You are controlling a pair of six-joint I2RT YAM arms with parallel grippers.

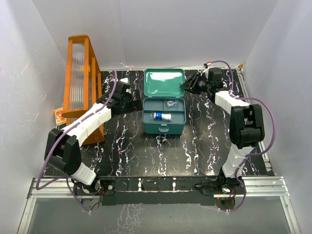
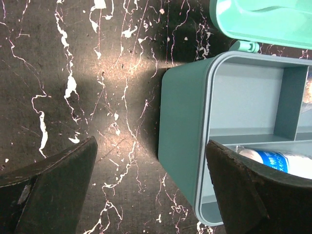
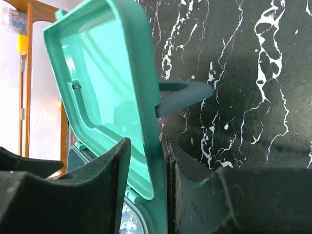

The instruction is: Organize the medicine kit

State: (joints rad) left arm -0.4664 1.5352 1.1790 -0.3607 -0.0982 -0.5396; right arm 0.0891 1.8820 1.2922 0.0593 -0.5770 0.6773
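teal lid seems clamped in my right claw; medicine kit open below it, bottle inside, closing left.

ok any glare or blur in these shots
top external: evenly lit and sharp; left wrist: a warm light patch on the table beside the medicine kit, end effector fingers dark and soft; right wrist: lid brightly lit, near fingers soft

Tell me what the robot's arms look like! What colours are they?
The left arm and right arm are both white tubes with chunky black joints. A thin purple cable loops along each. The fingers are black and wedge-shaped.
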